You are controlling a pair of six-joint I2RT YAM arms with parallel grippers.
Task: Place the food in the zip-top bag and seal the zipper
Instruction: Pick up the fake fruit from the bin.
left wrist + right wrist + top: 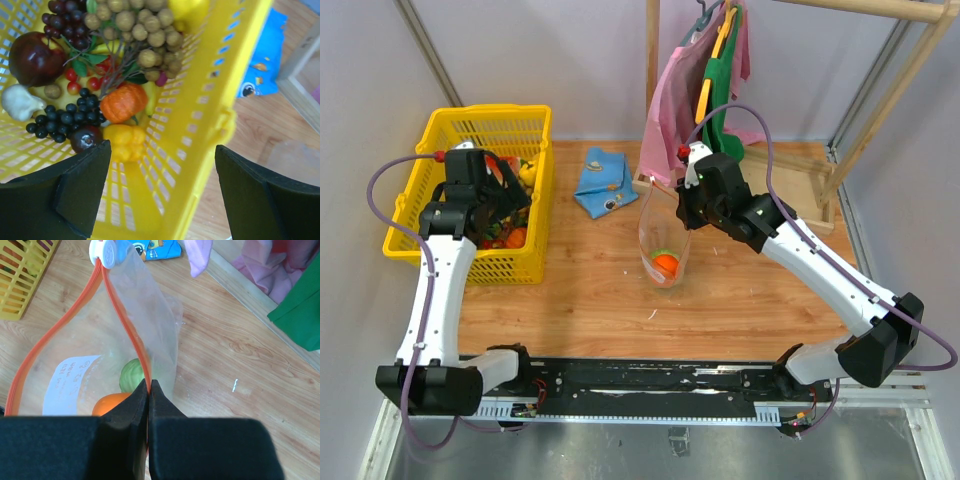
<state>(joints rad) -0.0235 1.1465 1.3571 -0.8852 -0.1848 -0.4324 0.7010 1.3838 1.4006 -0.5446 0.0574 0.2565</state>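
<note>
The clear zip-top bag (661,238) hangs upright over the table's middle, an orange fruit (666,264) and a green fruit (131,375) at its bottom. My right gripper (149,382) is shut on the bag's red zipper (125,315) and holds the mouth open; a white slider (106,252) sits at the far end. My left gripper (160,165) is open and empty above the yellow basket's (200,105) right wall. In the basket lie an orange pumpkin-like piece (123,102), a yellow piece (125,141), dark grapes (65,117), a dark red apple (31,58) and tan berries (135,25).
A blue folded cloth (605,181) lies behind the bag, also in the left wrist view (262,60). A wooden clothes rack (790,170) with pink and green garments (705,80) stands at the back right. The yellow basket (470,195) sits at the table's left edge.
</note>
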